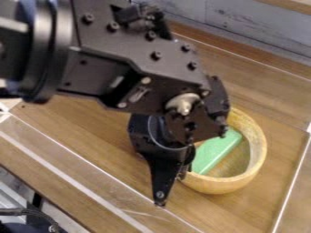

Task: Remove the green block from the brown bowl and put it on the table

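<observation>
Right now the black robot arm (109,64) is filling most of the camera view, reaching down from the upper left toward the brown bowl (249,168). Its gripper (165,187) is pointing steeply downward, with the dark finger (161,182) tapering to a tip that is hanging over the table (73,136) just outside the bowl's near-left rim. The jaws are apart; whether they are pinching anything cannot be told, since the wrist body is hiding the space between them.

The green block (219,150) is lying inside the brown bowl, tilted, with its upper end leaning toward the far rim and its lower-left end disappearing behind the gripper housing. Only part of its flat mint face is showing. The bowl itself is sitting on the wood-grain table toward the right side, partly covered on its left by the arm. A low clear plastic wall (61,164) is running along the table's near edge.
</observation>
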`<state>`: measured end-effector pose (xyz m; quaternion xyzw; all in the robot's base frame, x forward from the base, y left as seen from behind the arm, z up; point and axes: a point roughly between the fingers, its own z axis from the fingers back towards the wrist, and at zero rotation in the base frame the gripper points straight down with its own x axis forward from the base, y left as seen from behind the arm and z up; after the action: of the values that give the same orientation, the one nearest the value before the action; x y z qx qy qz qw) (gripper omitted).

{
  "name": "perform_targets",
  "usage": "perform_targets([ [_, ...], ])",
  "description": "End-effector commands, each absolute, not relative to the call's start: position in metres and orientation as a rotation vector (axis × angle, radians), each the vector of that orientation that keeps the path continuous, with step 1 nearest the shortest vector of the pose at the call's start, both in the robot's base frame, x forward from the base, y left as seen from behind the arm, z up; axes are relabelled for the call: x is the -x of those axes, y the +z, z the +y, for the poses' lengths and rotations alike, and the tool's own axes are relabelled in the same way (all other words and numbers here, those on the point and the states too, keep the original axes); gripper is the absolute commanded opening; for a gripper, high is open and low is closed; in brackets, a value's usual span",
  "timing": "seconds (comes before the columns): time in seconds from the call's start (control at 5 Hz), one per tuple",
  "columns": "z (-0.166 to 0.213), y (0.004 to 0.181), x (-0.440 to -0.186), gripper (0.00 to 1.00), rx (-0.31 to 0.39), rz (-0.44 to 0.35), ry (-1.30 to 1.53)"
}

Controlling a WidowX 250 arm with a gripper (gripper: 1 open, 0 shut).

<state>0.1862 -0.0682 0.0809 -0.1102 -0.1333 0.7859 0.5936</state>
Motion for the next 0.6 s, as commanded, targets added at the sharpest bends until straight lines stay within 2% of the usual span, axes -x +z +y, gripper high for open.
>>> perform_targets([
  [0.0, -0.07, 0.084, -0.188, 0.0, 0.28, -0.323, 1.837],
  [0.4, -0.047, 0.072, -0.19, 0.0, 0.286, -0.333, 1.868],
])
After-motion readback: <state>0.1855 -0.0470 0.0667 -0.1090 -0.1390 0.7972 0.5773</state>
